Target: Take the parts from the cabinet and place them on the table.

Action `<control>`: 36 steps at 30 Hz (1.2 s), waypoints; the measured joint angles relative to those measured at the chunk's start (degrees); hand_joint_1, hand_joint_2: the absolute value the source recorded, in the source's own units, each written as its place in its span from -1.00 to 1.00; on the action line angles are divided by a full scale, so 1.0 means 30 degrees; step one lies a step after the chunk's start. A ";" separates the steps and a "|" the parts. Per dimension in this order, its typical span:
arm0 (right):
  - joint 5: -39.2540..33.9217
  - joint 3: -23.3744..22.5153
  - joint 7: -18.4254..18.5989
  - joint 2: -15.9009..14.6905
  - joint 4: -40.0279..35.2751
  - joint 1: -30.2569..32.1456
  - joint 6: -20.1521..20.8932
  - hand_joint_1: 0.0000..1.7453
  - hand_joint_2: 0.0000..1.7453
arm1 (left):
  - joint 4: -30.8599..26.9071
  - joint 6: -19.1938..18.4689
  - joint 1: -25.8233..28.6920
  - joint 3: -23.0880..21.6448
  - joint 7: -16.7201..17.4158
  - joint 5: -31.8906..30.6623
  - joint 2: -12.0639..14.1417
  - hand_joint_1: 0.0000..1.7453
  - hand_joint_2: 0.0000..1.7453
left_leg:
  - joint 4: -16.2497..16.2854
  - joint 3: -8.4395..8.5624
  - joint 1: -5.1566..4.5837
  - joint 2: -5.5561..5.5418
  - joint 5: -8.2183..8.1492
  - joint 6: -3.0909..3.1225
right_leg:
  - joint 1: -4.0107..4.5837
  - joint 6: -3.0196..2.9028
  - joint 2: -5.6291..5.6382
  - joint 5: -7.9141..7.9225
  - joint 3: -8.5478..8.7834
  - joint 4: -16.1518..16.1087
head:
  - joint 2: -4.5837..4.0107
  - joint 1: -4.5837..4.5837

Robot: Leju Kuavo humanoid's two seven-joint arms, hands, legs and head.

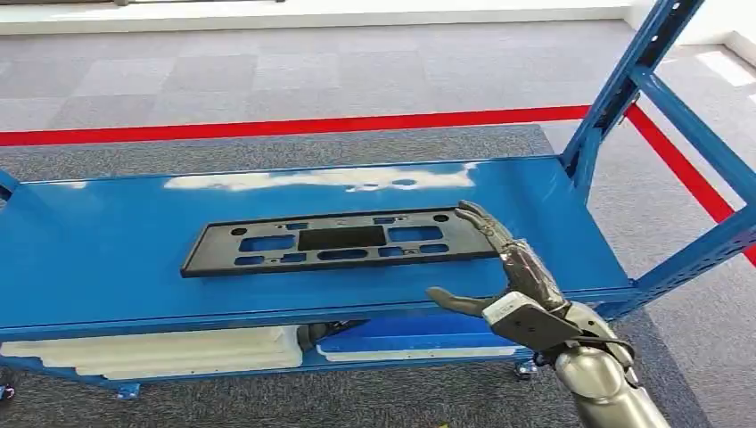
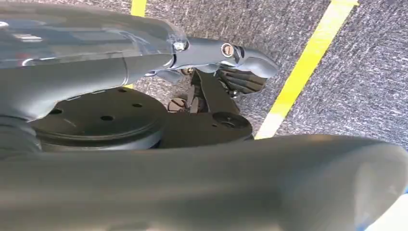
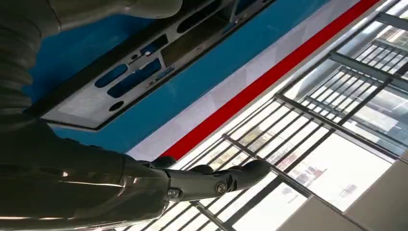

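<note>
A long black flat plate (image 1: 343,239) with several cut-outs lies across the middle of the blue cabinet shelf (image 1: 107,267). My right hand (image 1: 513,285) reaches in at the plate's right end. Its fingers are stretched out, with the fingertips (image 1: 472,214) at the plate's far right corner and the thumb spread toward the left. It holds nothing. In the right wrist view the plate (image 3: 144,67) lies on the blue shelf between the thumb and the dark fingers (image 3: 216,180). My left hand (image 2: 231,67) hangs over the carpet with loosely bent fingers and holds nothing.
White foam trays (image 1: 178,352) lie on the lower shelf under the plate. A blue upright post (image 1: 624,89) and a slanted brace (image 1: 704,250) frame the shelf's right end. A red floor line (image 1: 267,127) runs behind the cabinet. A yellow line (image 2: 308,62) crosses the carpet.
</note>
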 joint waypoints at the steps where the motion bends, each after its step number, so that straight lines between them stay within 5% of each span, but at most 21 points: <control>1: 0.0000 0.0000 0.0000 0.0000 0.0000 0.0000 0.0000 -1.00 1.00 | 0.0000 0.0000 0.0000 0.0000 0.0000 0.0000 0.0000 -1.00 -1.00 | 0.0000 0.0000 0.0000 0.0000 0.0000 0.0000 | 0.0000 0.0000 0.0000 0.0000 0.0000 0.0000 | 0.0000 0.0000; 36: 0.0000 0.0000 0.0000 -0.0044 0.0007 -0.0005 0.0000 -1.00 1.00 | 0.0000 0.0000 0.0000 0.0000 0.0000 0.0000 0.0000 -1.00 -1.00 | 0.0000 0.0000 0.0000 0.0000 0.0000 0.0000 | 0.0000 0.0000 0.0000 0.0000 0.0000 0.0000 | 0.0006 0.0000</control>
